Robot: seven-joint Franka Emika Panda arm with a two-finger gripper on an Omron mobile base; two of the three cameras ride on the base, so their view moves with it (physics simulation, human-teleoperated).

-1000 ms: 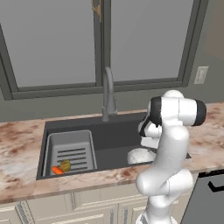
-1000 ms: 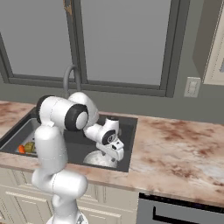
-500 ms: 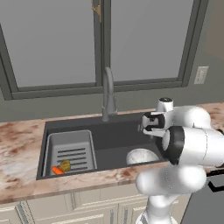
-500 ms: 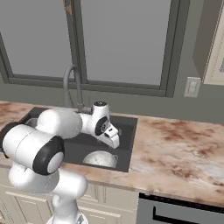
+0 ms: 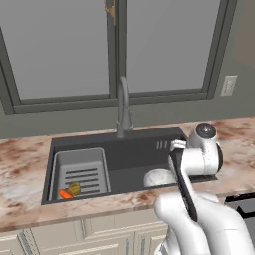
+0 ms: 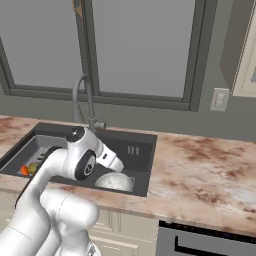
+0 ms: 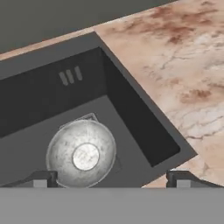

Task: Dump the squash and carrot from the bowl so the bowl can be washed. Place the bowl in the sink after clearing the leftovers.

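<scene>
- As the hand view looks down, the two-finger dark-tipped gripper stands spread with nothing between its tips, above the shallow round speckled grey-white bowl.
- That bowl lies inside the large dark charcoal rectangular sink, apparently bottom up over the drain; placement looks complete.
- Farther left, the short bright orange carrot and the small lumpy yellow-green squash rest touching in the lighter grey slotted basin, evidently dumped there.
- Compared with a second ago, the white arm has swung up and back from the bowl; bowl and vegetables are unmoved.
</scene>
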